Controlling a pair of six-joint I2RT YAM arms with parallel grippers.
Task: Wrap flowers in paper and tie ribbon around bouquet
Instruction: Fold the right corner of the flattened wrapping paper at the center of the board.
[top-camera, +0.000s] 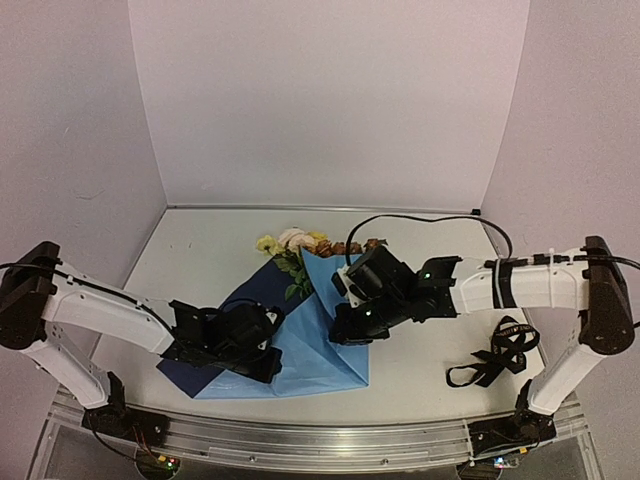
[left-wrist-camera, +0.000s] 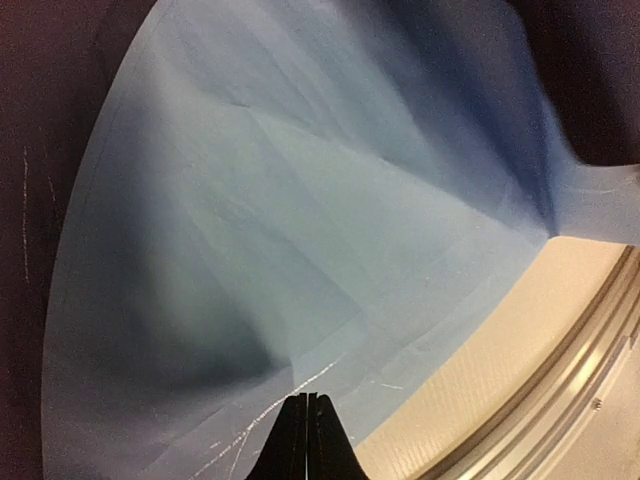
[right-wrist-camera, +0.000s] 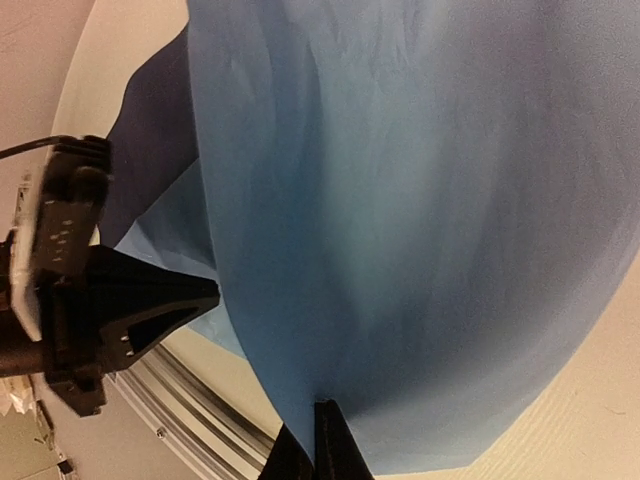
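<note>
The paper (top-camera: 322, 352) lies folded mid-table, light blue face up, with a navy flap (top-camera: 245, 292) at its left. The flowers (top-camera: 297, 243) poke out at its far end: yellow, cream and rust blooms with green leaves. My right gripper (top-camera: 347, 330) is shut on a light-blue fold; in the right wrist view the paper's (right-wrist-camera: 400, 200) edge runs between the fingers of this gripper (right-wrist-camera: 318, 440). My left gripper (top-camera: 272, 352) is at the paper's left side. Its jaws (left-wrist-camera: 308, 415) are shut, tips over the light-blue sheet (left-wrist-camera: 300, 200), with nothing seen between them. The ribbon (top-camera: 497, 358) lies loose at the right.
An aluminium rail (top-camera: 320, 425) runs along the table's near edge, on the near side of both grippers (left-wrist-camera: 565, 395). White walls close in the back and sides. A black cable (top-camera: 420, 218) loops over the right arm. The left gripper's body (right-wrist-camera: 120, 310) shows in the right wrist view.
</note>
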